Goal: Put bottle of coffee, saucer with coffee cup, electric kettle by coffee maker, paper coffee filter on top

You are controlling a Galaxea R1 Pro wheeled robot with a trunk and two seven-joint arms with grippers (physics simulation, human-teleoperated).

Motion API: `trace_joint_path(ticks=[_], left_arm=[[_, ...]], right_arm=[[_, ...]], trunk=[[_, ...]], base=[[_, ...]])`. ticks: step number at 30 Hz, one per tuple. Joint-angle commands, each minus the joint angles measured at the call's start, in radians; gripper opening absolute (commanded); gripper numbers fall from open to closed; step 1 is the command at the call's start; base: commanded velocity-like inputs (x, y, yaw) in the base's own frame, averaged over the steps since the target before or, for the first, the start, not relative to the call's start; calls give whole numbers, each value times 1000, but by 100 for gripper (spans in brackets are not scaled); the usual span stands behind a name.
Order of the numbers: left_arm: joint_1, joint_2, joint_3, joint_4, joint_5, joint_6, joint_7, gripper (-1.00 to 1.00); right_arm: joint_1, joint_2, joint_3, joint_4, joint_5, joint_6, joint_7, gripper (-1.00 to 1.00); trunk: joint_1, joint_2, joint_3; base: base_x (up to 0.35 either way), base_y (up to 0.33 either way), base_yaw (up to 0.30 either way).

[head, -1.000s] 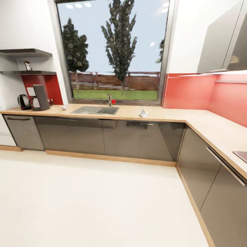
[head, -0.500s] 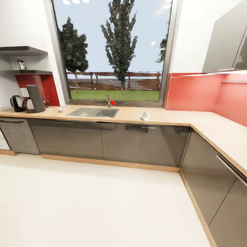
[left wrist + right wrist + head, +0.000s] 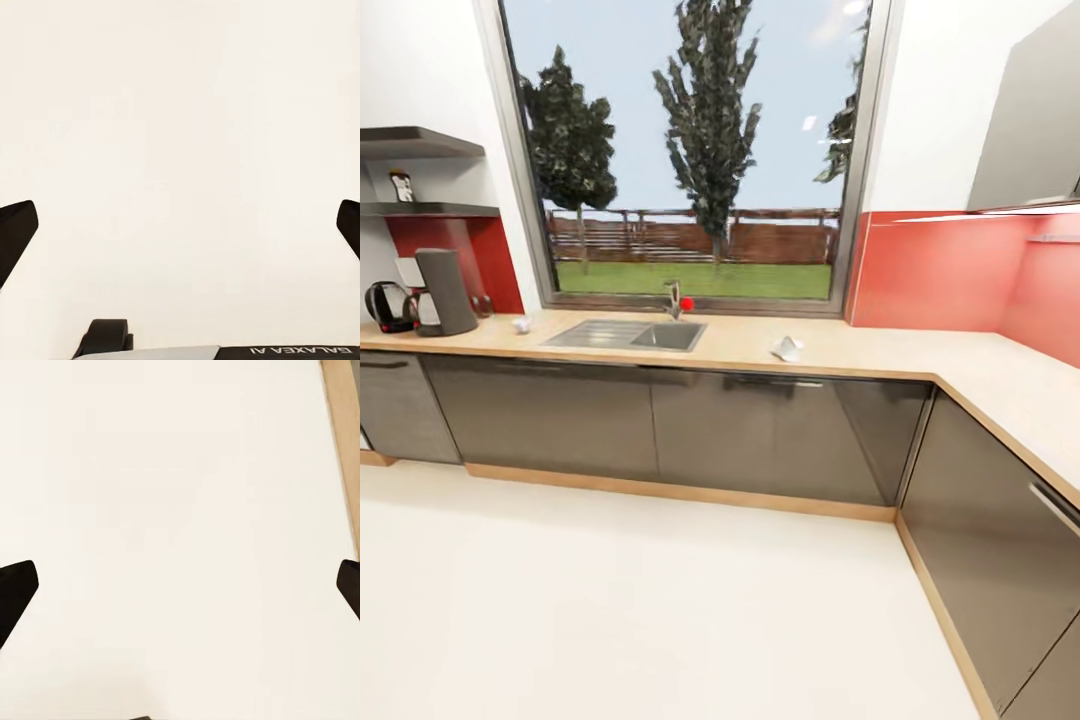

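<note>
Both claws hang over bare pale floor: the left gripper [image 3: 180,225] has its fingers spread wide with nothing between them, and the right gripper [image 3: 180,585] likewise. Across the room, the kitchen countertop [image 3: 860,352] runs lengthwise under the window, with the sink [image 3: 626,334] set into it. Well left of the sink, the coffee maker [image 3: 442,291] stands upright, the electric kettle [image 3: 384,306] just beyond it. Above the coffee maker, the bottle of coffee [image 3: 401,186] stands upright on the kitchen shelf [image 3: 426,210]. Right of the sink lies the paper coffee filter [image 3: 787,348]; its pointing direction cannot be told.
</note>
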Motion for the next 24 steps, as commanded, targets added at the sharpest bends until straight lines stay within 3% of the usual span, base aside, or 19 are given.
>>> trace_joint_path(ticks=[1, 2, 5, 8, 24], left_arm=[[0, 0, 2, -1, 0, -2, 0, 100], [0, 0, 2, -1, 0, -2, 0, 100], [0, -1, 2, -1, 0, -2, 0, 100], [0, -1, 2, -1, 0, -2, 0, 100], [0, -1, 2, -1, 0, -2, 0, 100]], right_arm=[[-1, 1, -8, 1, 1, -2, 9, 100], [-1, 1, -8, 1, 6, -2, 9, 100], [-1, 1, -10, 1, 72, -2, 9, 100], [-1, 2, -11, 2, 98, -3, 9, 100], [-1, 2, -13, 5, 111, -4, 9, 100]], trunk=[[1, 0, -1], [1, 0, -1], [1, 0, -1], [1, 0, -1], [1, 0, -1]], base=[[338, 0, 0], [338, 0, 0], [338, 0, 0], [338, 0, 0], [325, 0, 0]])
